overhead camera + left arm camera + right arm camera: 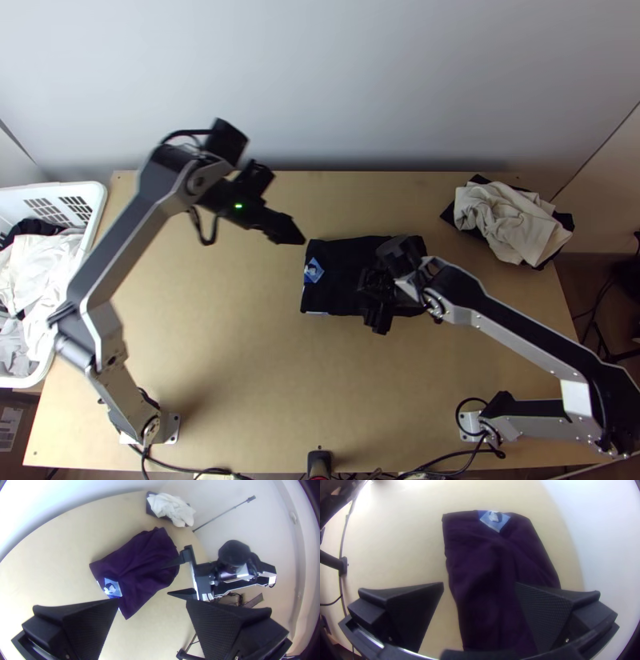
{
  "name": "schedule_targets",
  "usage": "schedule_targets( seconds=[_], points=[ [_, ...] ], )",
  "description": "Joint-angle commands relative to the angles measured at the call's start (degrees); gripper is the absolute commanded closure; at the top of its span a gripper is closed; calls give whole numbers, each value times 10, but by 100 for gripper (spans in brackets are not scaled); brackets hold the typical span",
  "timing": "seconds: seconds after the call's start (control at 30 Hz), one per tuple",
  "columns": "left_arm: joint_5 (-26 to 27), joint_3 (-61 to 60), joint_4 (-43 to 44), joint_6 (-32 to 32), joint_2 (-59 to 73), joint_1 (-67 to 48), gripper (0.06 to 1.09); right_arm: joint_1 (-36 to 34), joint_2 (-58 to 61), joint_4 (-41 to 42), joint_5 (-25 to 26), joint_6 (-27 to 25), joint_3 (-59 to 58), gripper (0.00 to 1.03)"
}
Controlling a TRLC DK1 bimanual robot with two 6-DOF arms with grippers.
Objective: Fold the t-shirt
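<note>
The dark t-shirt (344,276) lies folded into a compact rectangle at the middle of the table, a blue-and-white print at its left end. In the left wrist view the shirt (140,563) looks slightly wrinkled. My left gripper (294,238) is above the table just off the shirt's upper left corner; its fingers stand wide apart with nothing between them in its wrist view (152,601). Over the shirt's right part is my right gripper (372,308), open, its fingers (546,613) apart above the cloth (483,573); neither pinches it.
A cream cloth (508,220) lies bunched on a dark one at the table's back right. At the left edge stands a white basket (94,210) with white, grey and dark clothes. Bare tabletop (240,352) stretches in front of and left of the shirt.
</note>
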Motion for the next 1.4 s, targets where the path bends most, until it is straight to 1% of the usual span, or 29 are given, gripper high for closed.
schedule_targets(
  seconds=[0.0, 0.07, 0.27, 0.43, 0.53, 0.67, 0.7, 0.73, 0.9, 0.93, 1.0, 1.07, 1.2, 1.37],
  points=[
    [-6, -79, -7, 9, -93, 44, 10, 31, 40, 110, 29, -19, -62, 4],
    [-6, -94, -11, 15, -111, 57, 10, 31, 53, 121, 45, -19, -67, 4],
    [-6, -121, -16, 25, -145, 82, 10, 31, 77, 138, 54, -18, -77, 4],
    [-5, -137, -17, 31, -160, 86, 10, 20, 113, 198, 108, -14, -81, 4],
    [-5, -143, -17, 32, -166, 88, 10, 13, 131, 221, 121, -10, -81, 4],
    [-6, -163, -18, 37, -180, 94, 10, 6, 166, 230, 122, 7, -72, 5],
    [-5, -169, -18, 38, -184, 96, 10, 5, 176, 229, 122, 8, -69, 11],
    [-5, -173, -18, 38, -187, 96, 10, 3, 184, 229, 122, 13, -68, 22],
    [-5, -190, -18, 38, -204, 102, 10, 1, 187, 227, 122, 48, -59, 98],
    [-5, -193, -18, 38, -207, 103, 10, 1, 179, 223, 122, 52, -59, 100],
    [-5, -198, -18, 38, -213, 106, 10, 1, 155, 220, 122, 52, -57, 100],
    [-5, -204, -18, 39, -221, 109, 10, -6, 127, 199, 122, 62, -42, 100],
    [-5, -219, -18, 41, -237, 125, 10, -34, 78, 119, 110, 95, 18, 100],
    [-6, -243, -12, 43, -263, 159, 10, -86, 22, 41, 84, 112, 80, 100]
  ],
)
